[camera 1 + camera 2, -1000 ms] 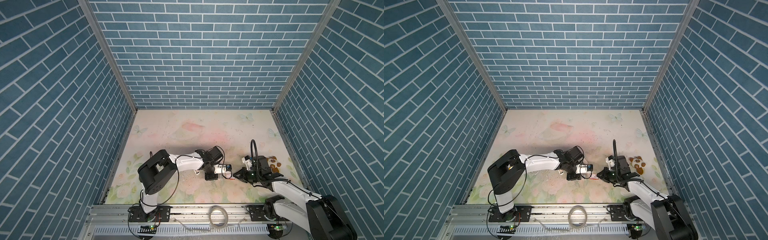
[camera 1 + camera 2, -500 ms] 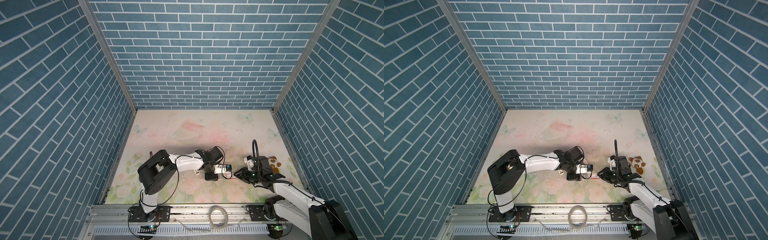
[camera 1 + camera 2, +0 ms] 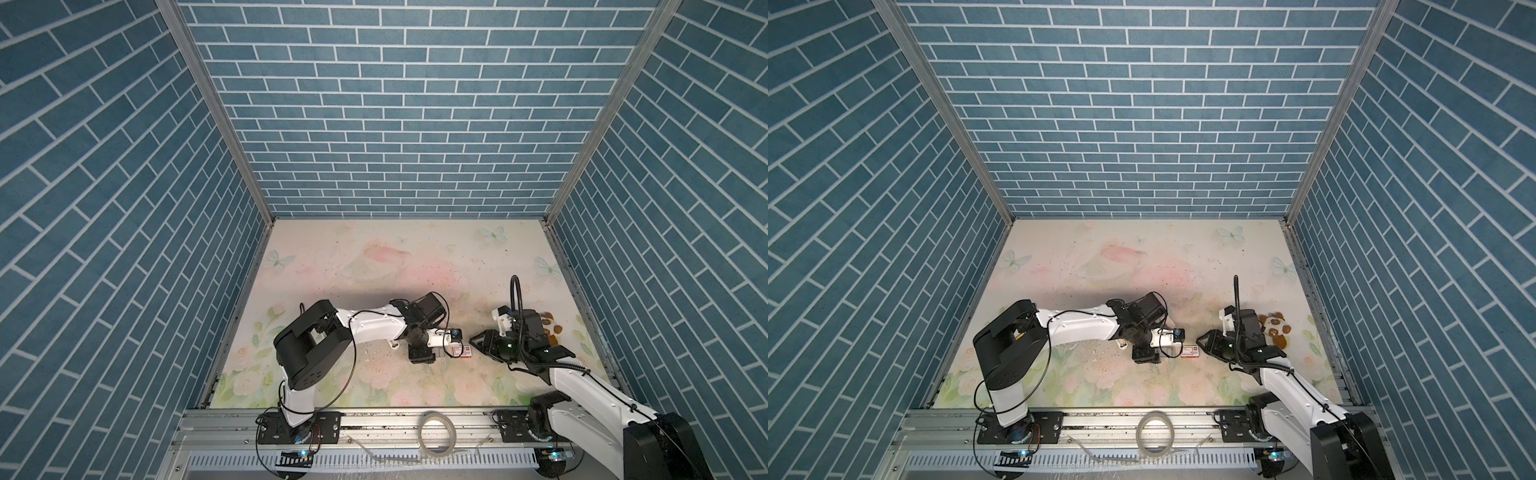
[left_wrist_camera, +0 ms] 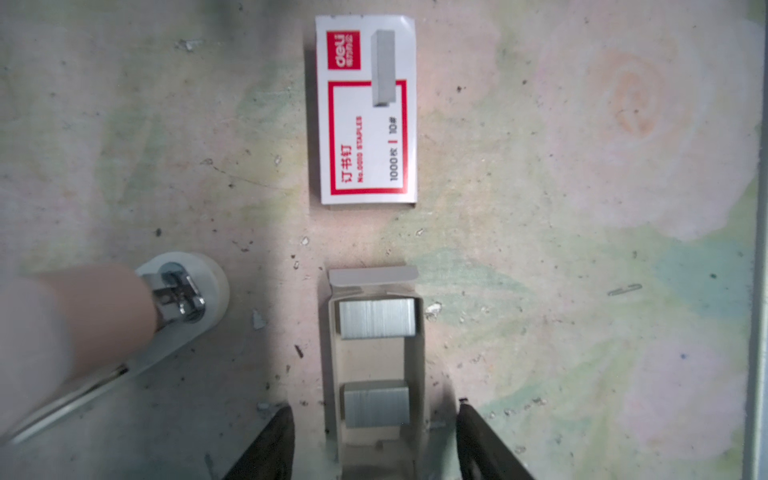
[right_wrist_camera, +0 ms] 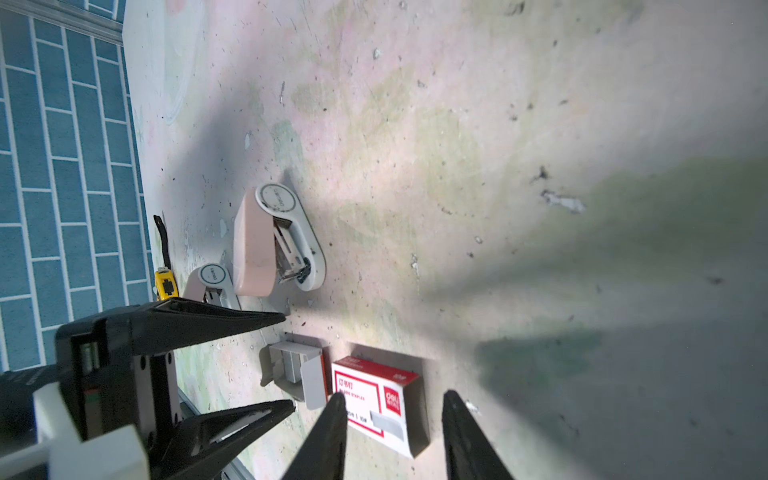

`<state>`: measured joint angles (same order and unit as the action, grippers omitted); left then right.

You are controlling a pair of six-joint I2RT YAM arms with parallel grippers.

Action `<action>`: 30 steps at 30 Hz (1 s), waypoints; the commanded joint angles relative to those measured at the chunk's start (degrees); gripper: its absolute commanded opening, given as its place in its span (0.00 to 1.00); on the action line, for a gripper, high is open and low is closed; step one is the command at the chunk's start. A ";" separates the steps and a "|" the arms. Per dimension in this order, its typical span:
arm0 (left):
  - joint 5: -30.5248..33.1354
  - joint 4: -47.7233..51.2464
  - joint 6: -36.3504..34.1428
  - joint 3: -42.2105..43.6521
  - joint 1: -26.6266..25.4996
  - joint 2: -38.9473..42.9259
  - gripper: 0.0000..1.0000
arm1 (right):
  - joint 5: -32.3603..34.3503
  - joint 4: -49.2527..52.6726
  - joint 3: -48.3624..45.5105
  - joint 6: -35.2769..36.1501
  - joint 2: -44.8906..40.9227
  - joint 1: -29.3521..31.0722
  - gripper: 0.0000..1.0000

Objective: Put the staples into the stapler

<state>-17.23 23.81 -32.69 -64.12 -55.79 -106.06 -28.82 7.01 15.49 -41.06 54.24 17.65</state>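
Observation:
The staples (image 4: 377, 318) are silvery blocks lying in a grey inner tray (image 4: 334, 353) on the table. My left gripper (image 4: 374, 405) is open, a finger on each side of the tray and clear of it. Just past the tray lies the red-and-white box sleeve (image 4: 365, 112). My right gripper (image 5: 395, 394) stands open just to the right of this sleeve (image 5: 374, 399), not gripping it. The pink and white stapler (image 5: 270, 241) lies open beside the left gripper (image 5: 289, 361), its metal channel showing. In both top views the two grippers (image 3: 436, 354) (image 3: 1200, 343) face each other over the box (image 3: 462, 351).
A second pink and white stapler (image 5: 210, 282) shows partly behind the left gripper's finger. A brown and white plush toy (image 3: 1275, 328) lies behind the right arm, near the right wall. A tape roll (image 3: 436, 432) sits on the front rail. Small debris dots the mat.
Both grippers have opened: the left has let go of the tray and the right of the box sleeve. The arms have hardly moved.

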 commanded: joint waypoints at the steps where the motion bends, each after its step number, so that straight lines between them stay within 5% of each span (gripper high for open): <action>1: 0.79 1.84 -0.75 0.58 -0.11 2.13 0.67 | 1.13 1.87 1.83 1.24 -1.52 -0.32 0.40; 14: -1.04 15.74 -5.25 -6.91 -0.04 6.84 0.71 | 0.44 8.03 3.75 1.24 -6.80 -1.08 0.42; 22: -0.87 32.58 -15.75 -14.87 6.62 10.70 0.71 | -8.35 10.71 10.78 2.26 -5.43 -1.21 0.36; 30: 3.34 36.47 -29.57 -11.09 11.57 11.38 0.70 | -9.03 8.64 15.94 2.39 1.74 -1.21 0.34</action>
<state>-15.27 55.94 -55.27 -77.17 -44.71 -94.41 -36.80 15.77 30.02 -40.14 54.00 16.60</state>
